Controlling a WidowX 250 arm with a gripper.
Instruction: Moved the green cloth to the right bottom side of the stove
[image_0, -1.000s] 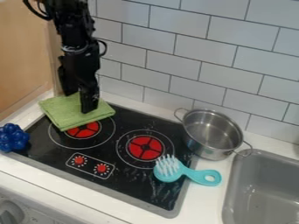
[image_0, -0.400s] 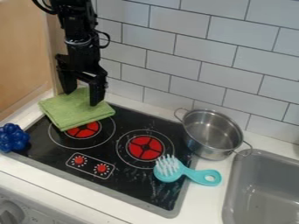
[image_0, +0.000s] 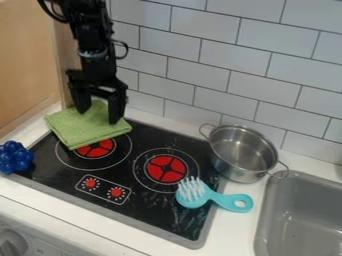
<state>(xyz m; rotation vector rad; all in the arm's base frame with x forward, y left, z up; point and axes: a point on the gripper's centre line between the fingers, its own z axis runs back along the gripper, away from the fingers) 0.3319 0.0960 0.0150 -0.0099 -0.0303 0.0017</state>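
The black gripper (image_0: 98, 116) hangs at the upper left, its two fingers apart, so it is open. Its fingertips are over the back part of the folded green cloth (image_0: 81, 131); whether they touch it I cannot tell. The cloth lies flat on the back left corner of the black stove (image_0: 145, 212), overlapping part of the rear left red burner. Part of the cloth's back edge is hidden behind the gripper.
A metal pot (image_0: 244, 153) stands at the stove's right rear. A turquoise brush (image_0: 215, 197) lies across the stove's right edge. A blue knobbly object (image_0: 15, 157) sits at the left edge. The grey sink (image_0: 304, 220) is at right; a tiled wall (image_0: 200, 65) rises behind.
The gripper has turned and shifted slightly to the right, and its two fingers now show wider apart. The cloth has kept its place.
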